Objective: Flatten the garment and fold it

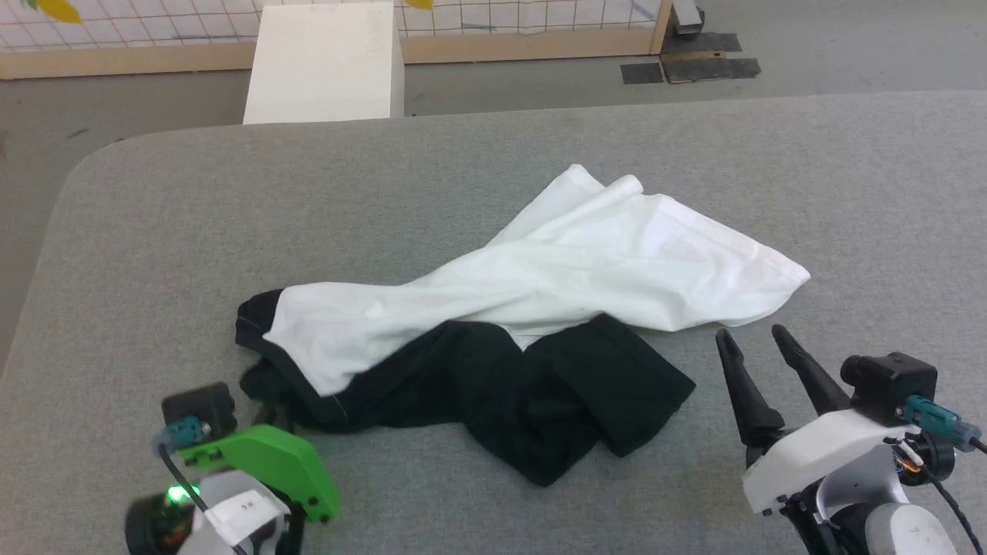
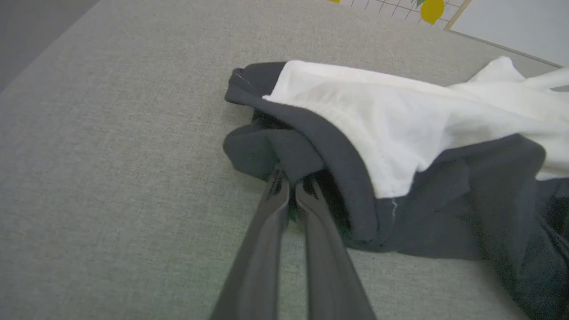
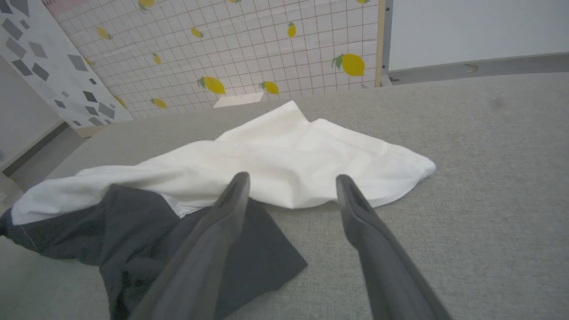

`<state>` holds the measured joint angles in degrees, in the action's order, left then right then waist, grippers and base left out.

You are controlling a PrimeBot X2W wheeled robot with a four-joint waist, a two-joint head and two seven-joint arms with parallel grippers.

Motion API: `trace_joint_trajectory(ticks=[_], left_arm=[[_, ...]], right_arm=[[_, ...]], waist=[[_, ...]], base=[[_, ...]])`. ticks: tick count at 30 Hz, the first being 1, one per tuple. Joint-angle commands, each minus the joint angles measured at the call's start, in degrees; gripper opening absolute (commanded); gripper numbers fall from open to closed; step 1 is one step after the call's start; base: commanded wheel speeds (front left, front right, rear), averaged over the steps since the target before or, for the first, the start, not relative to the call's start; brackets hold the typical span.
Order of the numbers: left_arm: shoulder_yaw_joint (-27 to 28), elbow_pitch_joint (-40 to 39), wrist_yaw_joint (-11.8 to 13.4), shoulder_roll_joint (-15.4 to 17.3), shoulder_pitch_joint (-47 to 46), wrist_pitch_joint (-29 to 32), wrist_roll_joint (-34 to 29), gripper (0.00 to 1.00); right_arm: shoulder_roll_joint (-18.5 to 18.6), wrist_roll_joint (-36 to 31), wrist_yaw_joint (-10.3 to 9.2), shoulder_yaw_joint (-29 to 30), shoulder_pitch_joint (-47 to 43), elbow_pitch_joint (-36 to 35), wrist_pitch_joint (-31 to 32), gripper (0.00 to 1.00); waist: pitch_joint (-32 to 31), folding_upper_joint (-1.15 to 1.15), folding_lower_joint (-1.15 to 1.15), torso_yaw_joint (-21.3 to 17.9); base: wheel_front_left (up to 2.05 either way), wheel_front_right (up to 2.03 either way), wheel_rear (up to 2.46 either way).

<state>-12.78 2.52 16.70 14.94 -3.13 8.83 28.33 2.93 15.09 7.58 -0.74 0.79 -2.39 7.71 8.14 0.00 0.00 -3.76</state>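
Note:
The garment (image 1: 540, 270) lies crumpled across the middle of the grey padded table (image 1: 154, 231). Its white body runs to the far right and its black part bunches at the near left. In the left wrist view my left gripper (image 2: 292, 184) is shut on a fold of black fabric at the garment's (image 2: 400, 120) left end. In the head view its green-covered body (image 1: 262, 462) sits at the lower left, next to that black edge. My right gripper (image 1: 752, 335) stands open just short of the white hem's near right corner, touching nothing. In the right wrist view its fingers (image 3: 293, 180) frame the white cloth (image 3: 289, 151).
A white box (image 1: 324, 62) stands on the floor beyond the table's far edge. Behind it is a grid screen printed with lemons (image 3: 244, 44). Bare grey tabletop lies to the left, right and front of the garment, and the table's rounded corner is at the far left.

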Motion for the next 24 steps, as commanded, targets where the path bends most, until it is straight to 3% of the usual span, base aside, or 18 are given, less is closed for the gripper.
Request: trace_joint_trajectory(ticks=[1, 6, 11, 15, 24], left_arm=[[-0.1, 0.84, -0.67, -0.91, 0.95, 0.15, 1.47, 1.0], [0.07, 3.07, -3.02, -2.04, 3.06, -1.01, 4.42, 1.0], [2.68, 0.73, -4.03, -1.99, 3.26, -14.47, 1.75, 1.0], [4.34, 0.54, -5.68, -2.47, 2.33, -22.9, -0.94, 1.0], [9.08, -2.61, -9.75, -8.26, -0.02, -23.8, -7.37, 1.0]], right_arm=[[-0.05, -0.2, -0.09, -0.37, -0.61, -0.62, 0.36, 1.0], [-0.05, -1.27, -0.09, -3.17, -1.0, -2.15, 2.2, 1.0], [-0.03, -0.36, -0.09, -11.69, -1.23, -4.68, 6.43, 1.0], [2.64, -1.55, -0.09, -19.99, -1.6, -4.79, 12.82, 1.0], [5.87, -7.01, -0.09, -27.41, 2.46, 1.84, 19.17, 1.0]], waist=[[0.11, 0.0, 0.0, 0.19], [0.34, 0.0, 0.0, 0.66], [1.0, 0.0, 0.0, 2.6], [1.76, 0.0, 0.0, 4.72], [4.81, 0.0, 0.0, 8.47]], base=[[0.0, 0.0, 0.0], [0.0, 0.0, 0.0], [0.0, 0.0, 0.0], [0.0, 0.0, 0.0], [0.0, 0.0, 0.0]])
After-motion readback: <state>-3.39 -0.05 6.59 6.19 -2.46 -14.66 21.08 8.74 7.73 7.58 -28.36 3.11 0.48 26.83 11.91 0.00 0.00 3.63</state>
